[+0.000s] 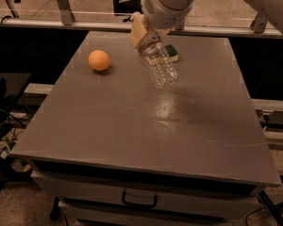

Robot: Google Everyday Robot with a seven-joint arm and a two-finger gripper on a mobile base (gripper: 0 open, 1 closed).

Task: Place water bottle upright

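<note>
Clear ribbed plastic, the water bottle (160, 66) hangs tilted above the grey counter (132, 126), its base slanting down to the right and its neck end clamped in the hand (144, 36) near the counter's far edge. An orange (99, 60) sits well apart on the left. A green sponge (172, 52) lies just behind the bottle.
</note>
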